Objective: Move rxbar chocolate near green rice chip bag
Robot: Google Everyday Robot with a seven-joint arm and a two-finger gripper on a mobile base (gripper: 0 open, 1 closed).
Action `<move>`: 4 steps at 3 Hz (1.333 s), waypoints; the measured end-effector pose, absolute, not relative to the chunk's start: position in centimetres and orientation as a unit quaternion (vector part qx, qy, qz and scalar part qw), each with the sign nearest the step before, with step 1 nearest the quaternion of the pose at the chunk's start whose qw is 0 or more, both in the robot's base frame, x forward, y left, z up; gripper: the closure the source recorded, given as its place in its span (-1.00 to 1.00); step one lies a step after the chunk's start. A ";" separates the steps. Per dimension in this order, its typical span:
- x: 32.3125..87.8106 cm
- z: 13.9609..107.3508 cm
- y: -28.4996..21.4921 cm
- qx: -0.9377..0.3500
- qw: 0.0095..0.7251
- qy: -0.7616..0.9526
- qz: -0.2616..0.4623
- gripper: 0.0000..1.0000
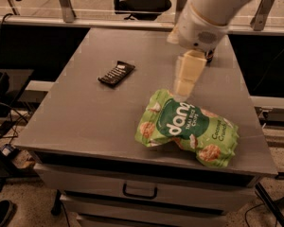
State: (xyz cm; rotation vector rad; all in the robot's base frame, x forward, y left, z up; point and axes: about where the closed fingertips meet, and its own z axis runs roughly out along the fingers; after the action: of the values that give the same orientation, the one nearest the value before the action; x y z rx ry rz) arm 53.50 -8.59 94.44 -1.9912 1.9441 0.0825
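Observation:
The rxbar chocolate, a small flat black bar with white text, lies on the left half of the grey table. The green rice chip bag, puffy light green with a dark "dang" circle, lies near the table's front right. My gripper hangs from the white arm over the table's middle right, just above the far edge of the bag and well to the right of the bar. It holds nothing that I can see.
The blue soda can at the back right is almost fully hidden behind the arm. A drawer with a handle sits under the table's front edge. Office chairs stand behind a rail beyond the table.

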 end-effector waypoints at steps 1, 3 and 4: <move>59.8 93.1 -3.7 -0.748 0.158 0.643 0.038 -1.00; 65.4 90.6 1.2 -0.802 0.138 0.580 0.028 -1.00; 66.5 87.9 3.6 -0.833 0.116 0.541 0.019 -1.00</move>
State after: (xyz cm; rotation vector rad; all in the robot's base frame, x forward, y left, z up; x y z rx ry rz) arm 66.48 3.57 87.95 -2.4395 1.5845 0.0543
